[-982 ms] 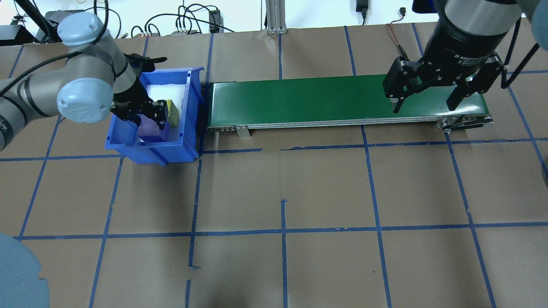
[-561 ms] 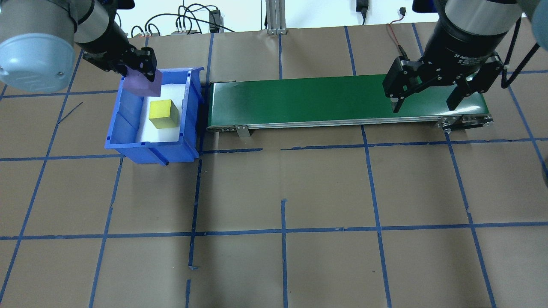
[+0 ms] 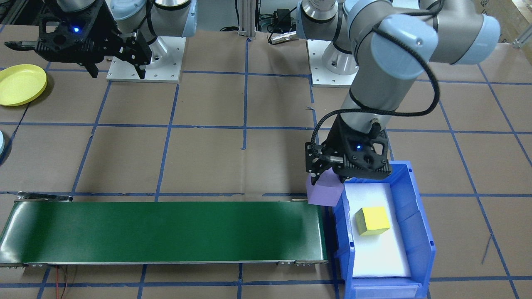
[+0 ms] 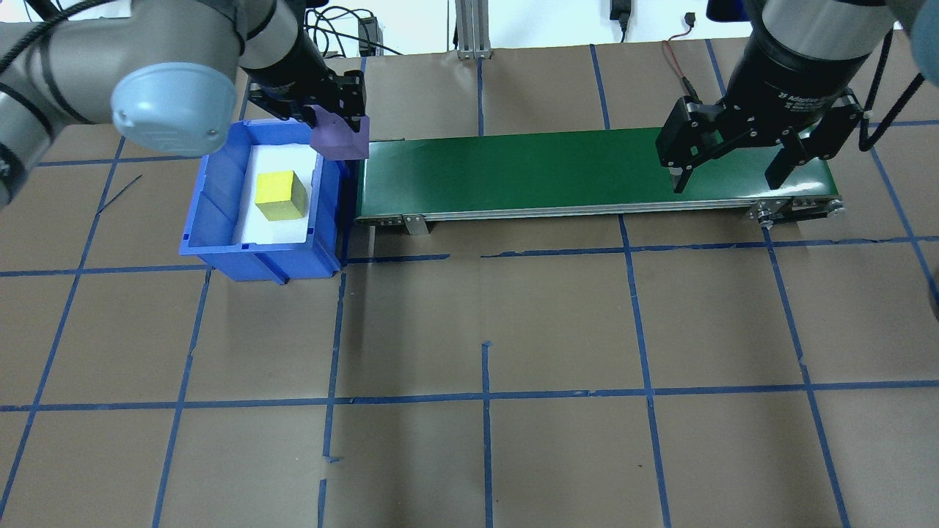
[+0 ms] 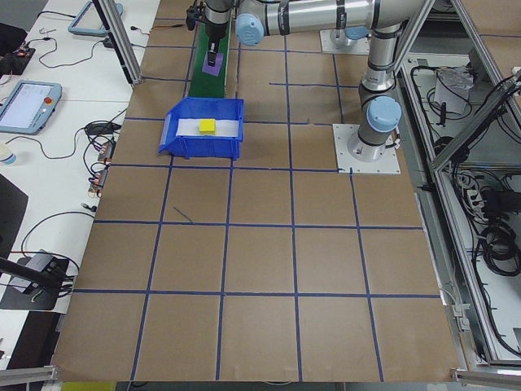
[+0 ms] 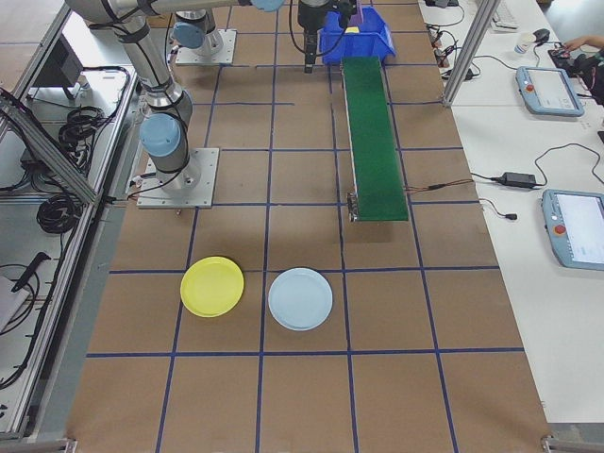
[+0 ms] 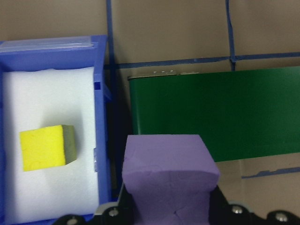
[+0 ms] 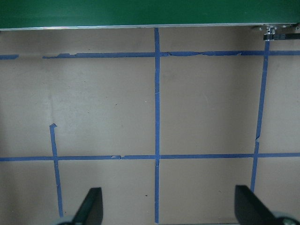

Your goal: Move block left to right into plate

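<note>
The only writing that could be read was white lettering on the black body of the right end effector point(image 4: 730, 180) in the overhead view, starting "2F Adaptive"; the rest was too small to make out. The left end effector point(image 4: 339, 139) was clamped on a purple block point(image 4: 340, 142), holding it in the air above the gap between the blue bin point(image 4: 209, 220) and the near end of the green conveyor belt point(image 4: 557, 172). Its wrist camera showed the purple block point(image 7: 169, 164) sitting between the fingers, with the bin wall and the belt's end below it. A yellow block point(image 4: 280, 196) lay on the white foam lining inside the bin, apart from the end effector. The right end effector hung above the open worktop beside the belt with its fingers point(image 8: 89, 206) spread wide and nothing between them; its wrist view looked down on the brown paper worktop point(image 8: 108, 98) and blue tape lines. The yellow plate point(image 6: 212, 287) lay on the worktop well away from both end effectors, past the belt's far end on the robot's right side, just beside a light blue plate point(image 6: 300, 298), and held no block. In the front-facing view the yellow plate point(image 3: 20, 84) sat near the view's left edge.
</note>
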`<state>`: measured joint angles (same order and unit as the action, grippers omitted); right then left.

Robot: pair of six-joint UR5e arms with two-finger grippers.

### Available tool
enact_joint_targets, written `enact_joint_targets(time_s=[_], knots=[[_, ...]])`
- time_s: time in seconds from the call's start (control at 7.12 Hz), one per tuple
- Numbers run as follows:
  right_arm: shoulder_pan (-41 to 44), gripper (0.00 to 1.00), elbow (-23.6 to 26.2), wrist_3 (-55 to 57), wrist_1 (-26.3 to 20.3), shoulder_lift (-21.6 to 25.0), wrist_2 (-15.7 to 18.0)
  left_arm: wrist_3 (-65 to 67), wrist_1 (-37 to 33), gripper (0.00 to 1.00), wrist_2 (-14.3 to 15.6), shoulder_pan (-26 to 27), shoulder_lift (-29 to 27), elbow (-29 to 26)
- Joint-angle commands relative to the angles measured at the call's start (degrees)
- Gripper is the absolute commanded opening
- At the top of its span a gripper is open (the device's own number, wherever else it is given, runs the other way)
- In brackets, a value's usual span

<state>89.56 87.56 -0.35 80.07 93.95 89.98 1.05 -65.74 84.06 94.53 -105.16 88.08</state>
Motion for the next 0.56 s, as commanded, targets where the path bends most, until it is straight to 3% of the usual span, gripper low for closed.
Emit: enact_joint_targets(time_s=[0.0,0.28,0.42], knots=[[0.0,1.0,0.1,0.0,-0.1,0.0,0.0,1.1,4.4,0.15,-1.1,2.2,-5.9,0.3],[0.0,1.0,0.1,0.0,0.0,0.0,0.0,1.6,8.3,0.17,-4.5,3.2,-9.6,0.3],[0.0,1.0,0.1,0.0,0.0,0.0,0.0,1.7,9.7,0.19,-4.5,3.4,-10.8,0.3]])
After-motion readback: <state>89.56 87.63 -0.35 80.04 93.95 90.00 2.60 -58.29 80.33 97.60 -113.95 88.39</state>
